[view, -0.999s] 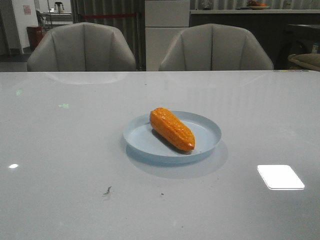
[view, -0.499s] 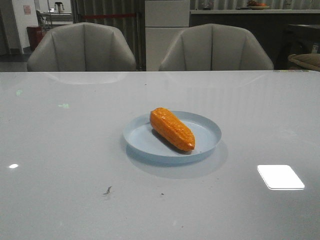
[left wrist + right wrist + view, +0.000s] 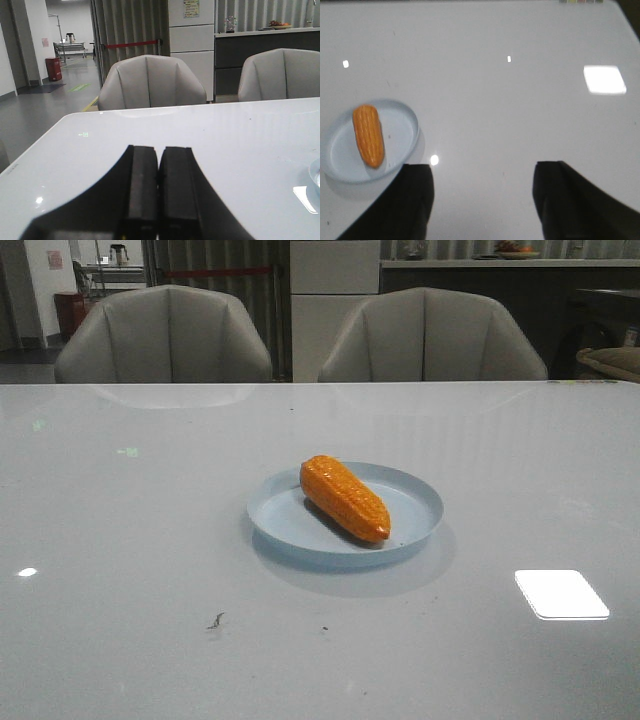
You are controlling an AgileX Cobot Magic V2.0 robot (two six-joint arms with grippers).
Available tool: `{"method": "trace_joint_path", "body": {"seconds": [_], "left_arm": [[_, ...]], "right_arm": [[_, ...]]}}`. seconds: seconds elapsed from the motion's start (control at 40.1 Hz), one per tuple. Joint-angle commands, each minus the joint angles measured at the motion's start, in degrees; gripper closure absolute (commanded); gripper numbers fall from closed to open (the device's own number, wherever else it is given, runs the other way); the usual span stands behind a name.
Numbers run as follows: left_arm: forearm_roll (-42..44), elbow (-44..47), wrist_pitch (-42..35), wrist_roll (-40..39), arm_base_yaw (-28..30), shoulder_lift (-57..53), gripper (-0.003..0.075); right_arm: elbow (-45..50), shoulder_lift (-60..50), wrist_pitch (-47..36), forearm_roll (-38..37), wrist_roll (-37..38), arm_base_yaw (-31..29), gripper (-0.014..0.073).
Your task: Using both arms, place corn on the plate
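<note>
The corn (image 3: 344, 498) lies diagonally inside the plate (image 3: 415, 502) mid-tabletop (image 3: 120, 540) — bare surface on every side. Left fingers (image 3: 143, 185) are pressed together; right fingers (image 3: 415, 200) are spread wide, holding nothing.

Left gripper (image 3: 160, 190) at lower centre of the left wrist view, two black fingers (image 3: 142, 185) pressed flat together, nothing between them. Right gripper (image 3: 482, 200) along the bottom edge of the right wrist view, fingers (image 3: 415, 200) spread wide apart toward lower left and lower right, holding nothing. Neither arm visible in the front view.
</note>
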Motion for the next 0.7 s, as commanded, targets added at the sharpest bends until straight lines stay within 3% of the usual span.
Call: {"method": "trace_joint_path", "body": {"seconds": [0.0,0.225,0.424,0.674], "left_arm": [[-0.62,2.08,-4.73,-0.15,-0.45,-1.19,0.0627],[-0.62,2.08,-4.73,-0.15,-0.45,-1.19,0.0627],[-0.62,2.08,-4.73,-0.15,-0.45,-1.19,0.0627],[-0.62,2.08,-4.73,-0.15,-0.45,-1.19,0.0627]], "right_arm": [[4.34,-6.16,-13.70,0.67,-0.48,-0.06,0.0228],[17.08,-20.44,-25.81,0.67,-0.48,-0.06,0.0570],[25.59,-30.80,-30.29,0.67,-0.48,-0.06,0.0557],[34.09,-30.19,-33.13,0.67,-0.48,-0.06,0.0557]]}}
